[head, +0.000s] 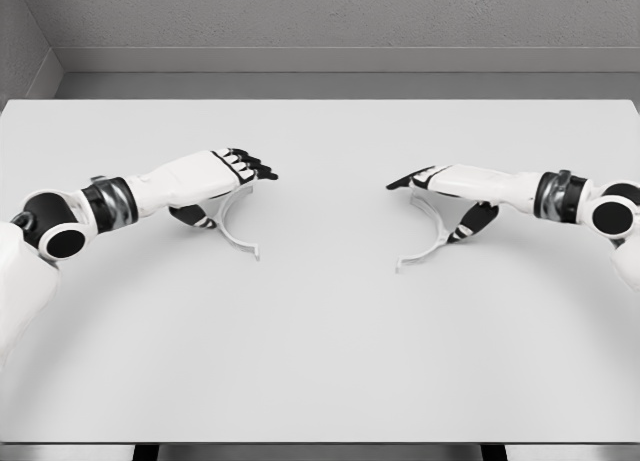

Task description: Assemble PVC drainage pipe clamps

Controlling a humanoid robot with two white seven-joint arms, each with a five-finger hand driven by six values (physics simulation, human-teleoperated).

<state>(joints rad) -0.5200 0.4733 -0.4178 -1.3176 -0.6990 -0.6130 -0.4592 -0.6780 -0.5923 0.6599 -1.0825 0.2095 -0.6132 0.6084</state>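
Observation:
Two white half-ring pipe clamp pieces lie on the white table point(320, 361). The left clamp half point(236, 237) curves out from under my left hand point(226, 189), its open side facing right. My left fingers point(254, 166) are stretched out flat over its upper end, and the thumb sits below, beside the arc. The right clamp half point(430, 245) mirrors it under my right hand point(440, 199), whose fingers point(408, 179) point left and are extended, with the thumb hanging beside the arc. I cannot tell whether either hand touches its piece. A wide gap separates the two halves.
A strip of floor separates the table's back edge from a grey wall. Both forearms come in low from the sides at mid-height of the picture.

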